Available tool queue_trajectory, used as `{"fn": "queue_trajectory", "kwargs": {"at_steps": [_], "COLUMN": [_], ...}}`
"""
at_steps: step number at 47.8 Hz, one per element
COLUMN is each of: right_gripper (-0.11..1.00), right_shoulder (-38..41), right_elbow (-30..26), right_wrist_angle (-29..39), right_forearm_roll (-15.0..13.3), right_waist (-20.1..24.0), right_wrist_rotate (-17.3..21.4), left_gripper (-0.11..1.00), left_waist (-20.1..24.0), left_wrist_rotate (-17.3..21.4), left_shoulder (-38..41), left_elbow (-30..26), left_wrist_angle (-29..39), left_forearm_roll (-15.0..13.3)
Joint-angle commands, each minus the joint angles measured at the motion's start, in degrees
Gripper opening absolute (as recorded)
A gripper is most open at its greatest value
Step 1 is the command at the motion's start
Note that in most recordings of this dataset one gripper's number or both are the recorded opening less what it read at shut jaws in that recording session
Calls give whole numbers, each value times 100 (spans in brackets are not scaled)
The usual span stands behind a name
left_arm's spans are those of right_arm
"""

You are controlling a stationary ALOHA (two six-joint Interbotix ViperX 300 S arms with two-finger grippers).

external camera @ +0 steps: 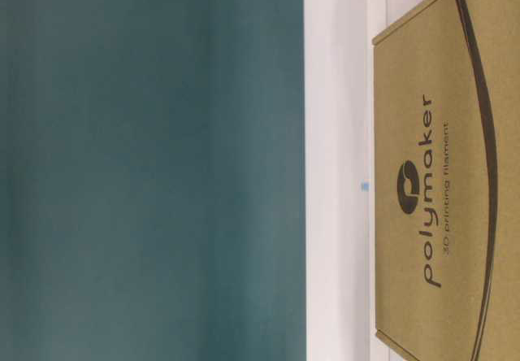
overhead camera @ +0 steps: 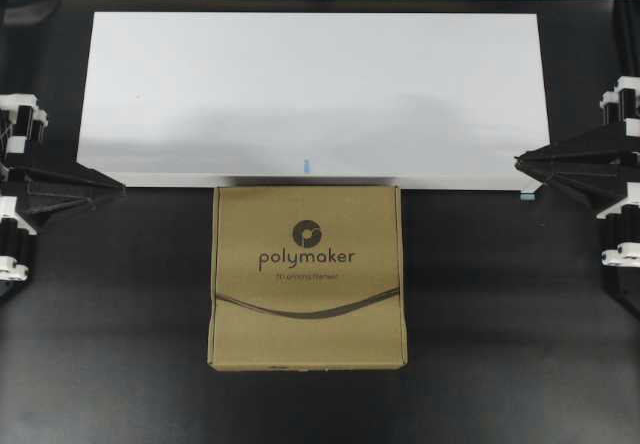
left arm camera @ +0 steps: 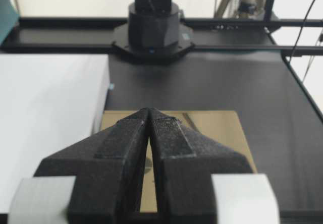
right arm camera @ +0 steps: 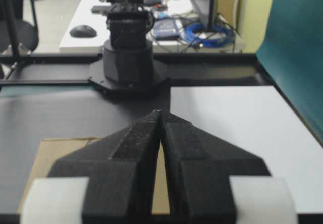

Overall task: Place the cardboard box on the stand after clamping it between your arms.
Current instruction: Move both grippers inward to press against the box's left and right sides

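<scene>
The flat brown cardboard box (overhead camera: 307, 276) printed "polymaker" lies on the black table, its far edge against the front of the white stand (overhead camera: 310, 94). The box (external camera: 443, 174) and stand (external camera: 337, 166) also fill the right of the table-level view. My left gripper (overhead camera: 120, 188) is shut with nothing in it, its tip pointing inward from the left edge, well apart from the box. My right gripper (overhead camera: 518, 161) is shut and empty at the right edge, by the stand's front right corner. Both wrist views show fingertips met, left gripper (left arm camera: 150, 110) and right gripper (right arm camera: 160, 112), with the box (left arm camera: 222, 133) (right arm camera: 43, 158) beyond.
The opposite arm's black base (left arm camera: 153, 30) (right arm camera: 128, 62) stands at the table's far side in each wrist view. A teal backdrop (external camera: 150, 166) rises behind the stand. Small light-blue feet (overhead camera: 306, 165) (overhead camera: 526, 196) show under the stand's front edge. A black frame rail (left arm camera: 298, 50) borders the table.
</scene>
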Motion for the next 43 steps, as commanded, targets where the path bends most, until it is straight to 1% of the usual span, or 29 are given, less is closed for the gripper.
{"fn": "queue_trajectory", "kwargs": {"at_steps": [1, 4, 6, 9, 12, 17, 20, 22, 24, 27, 32, 38, 43], "right_gripper": [2, 4, 1, -1, -1, -1, -1, -1, -1, -1, -1, 0, 0], "right_shoulder": [141, 220, 308, 439, 598, 896, 1143, 1283, 1433, 1644, 2065, 2522, 2953], "right_elbow": [-62, -105, -229, -387, -589, -949, -1178, -1318, -1441, -1573, -1705, -1881, -1995], "right_wrist_angle": [26, 378, 826, 1415, 2092, 3270, 3955, 4228, 4438, 4632, 4632, 4729, 4896], "right_forearm_roll": [44, 123, 202, 211, 211, 211, 211, 229, 246, 246, 246, 220, 211], "right_waist": [9, 79, 193, 396, 589, 888, 1072, 1160, 1257, 1450, 1652, 1696, 1696], "right_wrist_rotate": [97, 132, 211, 334, 439, 571, 650, 686, 729, 800, 1002, 1195, 1230], "left_gripper": [5, 3, 1, 1, 1, 1, 1, 1, 1, 1, 1, 1, 2], "left_waist": [-299, -431, -519, -668, -870, -976, -1037, -1090, -1160, -1274, -1477, -1573, -1573], "left_wrist_rotate": [-255, -413, -510, -606, -633, -686, -703, -738, -809, -923, -940, -1002, -1002], "left_shoulder": [88, 141, 193, 290, 422, 606, 738, 826, 967, 1178, 1635, 2215, 2549], "left_elbow": [-387, -527, -615, -747, -914, -1178, -1310, -1389, -1450, -1521, -1617, -1767, -1934], "left_wrist_angle": [369, 791, 1090, 1512, 2057, 2971, 3393, 3612, 3806, 3920, 4008, 4184, 4395], "left_forearm_roll": [237, 237, 237, 237, 237, 237, 237, 237, 237, 237, 237, 237, 237]}}
